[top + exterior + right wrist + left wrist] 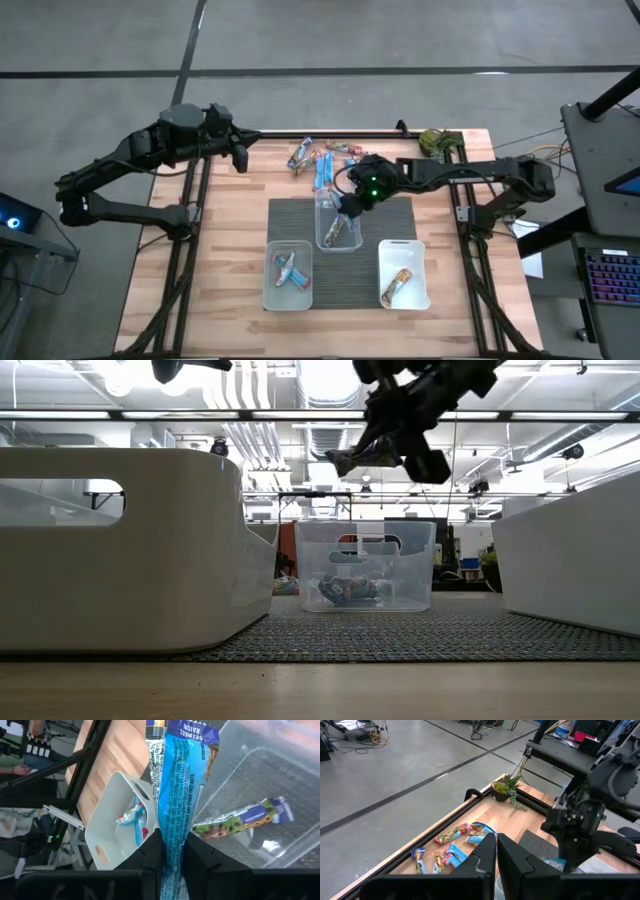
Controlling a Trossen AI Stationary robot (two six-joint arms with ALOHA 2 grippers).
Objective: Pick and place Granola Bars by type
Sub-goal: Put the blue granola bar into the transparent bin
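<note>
R tool (172,845) grips blue bar (177,795) over clear tub (338,228).

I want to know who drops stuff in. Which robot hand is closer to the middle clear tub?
The right hand, holding a blue bar just above the middle clear tub. The left hand waits far off by the table's back-left edge.

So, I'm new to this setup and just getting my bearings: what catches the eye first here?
First, the right gripper above the middle clear tub, shut on a blue bar hanging over a bar already inside. Next, the loose pile of bars at the table's far edge. The left gripper waits shut at the far left corner.
</note>
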